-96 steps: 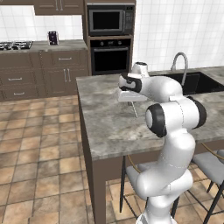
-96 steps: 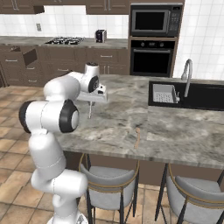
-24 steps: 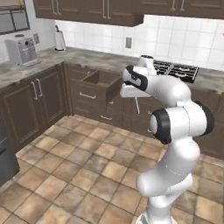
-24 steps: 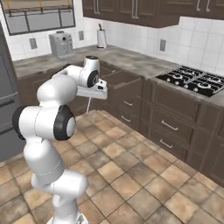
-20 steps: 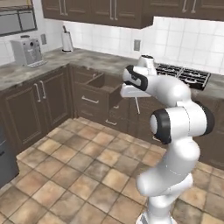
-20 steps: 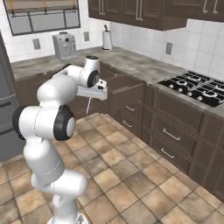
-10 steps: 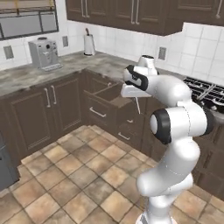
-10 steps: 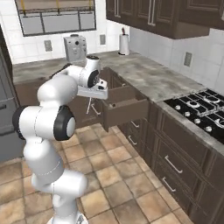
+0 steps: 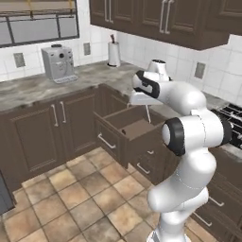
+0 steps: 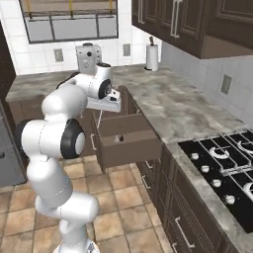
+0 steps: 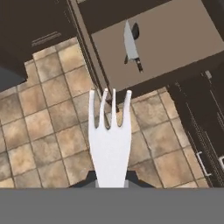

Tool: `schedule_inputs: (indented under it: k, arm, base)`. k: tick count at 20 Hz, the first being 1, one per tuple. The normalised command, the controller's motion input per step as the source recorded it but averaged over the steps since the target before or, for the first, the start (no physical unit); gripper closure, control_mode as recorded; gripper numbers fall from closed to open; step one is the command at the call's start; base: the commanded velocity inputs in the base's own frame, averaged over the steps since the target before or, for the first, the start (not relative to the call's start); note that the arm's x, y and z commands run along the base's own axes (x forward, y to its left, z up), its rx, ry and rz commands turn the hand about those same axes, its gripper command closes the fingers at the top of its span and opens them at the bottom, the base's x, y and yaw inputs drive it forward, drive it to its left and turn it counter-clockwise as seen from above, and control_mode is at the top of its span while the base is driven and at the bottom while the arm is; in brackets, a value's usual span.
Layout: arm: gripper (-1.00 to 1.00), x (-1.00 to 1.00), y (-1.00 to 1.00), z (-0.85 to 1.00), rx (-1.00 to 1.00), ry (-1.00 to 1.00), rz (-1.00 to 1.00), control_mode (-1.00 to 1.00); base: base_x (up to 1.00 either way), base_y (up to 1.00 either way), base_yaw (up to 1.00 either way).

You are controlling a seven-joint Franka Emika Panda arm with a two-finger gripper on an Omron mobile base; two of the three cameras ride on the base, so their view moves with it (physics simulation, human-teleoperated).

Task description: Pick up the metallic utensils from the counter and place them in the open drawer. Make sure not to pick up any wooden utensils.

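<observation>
Fork (image 11: 110, 144) first: slim, flat and pale silver, its tines pointing down toward the tiled floor, its handle pinched between the shut fingers of the gripper (image 11: 110, 175). In the left base view it hangs as a thin light sliver (image 9: 148, 114) under the hand, over the far side of the open drawer (image 9: 124, 137). That drawer is a plain dark brown box with a smooth brown bottom and a horizontal silver bar on its front. Inside it already lies the knife (image 11: 131, 47), broad silver blade and short black handle, and a dark rounded shape peeks out just behind the blade, perhaps the grey spoon, though I cannot be sure. I'd judge the job well along: the fork has yet to be carried over the box and let go. Around it run marbled grey stone counters (image 10: 184, 106) and tan floor tiles (image 9: 90, 203).
</observation>
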Motion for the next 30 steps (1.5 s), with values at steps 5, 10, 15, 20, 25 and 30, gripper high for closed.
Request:
schedule_inputs:
  k: [5,10,15,20,25,30]
  arm:
    - [1.00,0.00,0.00,0.00,0.00,0.00,0.00,1.00]
    - [1.00,0.00,0.00,0.00,0.00,0.00,0.00,1.00]
    - [1.00,0.00,0.00,0.00,0.00,0.00,0.00,1.00]
    - [1.00,0.01,-0.08,-0.51,0.00,0.16,0.16,-1.00]
    - [1.00,0.00,0.00,-0.77,-0.06,0.23,0.13,-1.00]
    - [1.00,-0.02,0.00,-0.69,-0.13,0.06,0.06,-1.00]
  base:
    - [1.00,-0.39,0.26]
    - [0.86,-0.38,0.25]
    - [0.51,-0.31,0.22]
    - [0.04,-0.04,0.05]
    - [0.00,0.00,0.00]
    - [0.00,0.00,0.00]
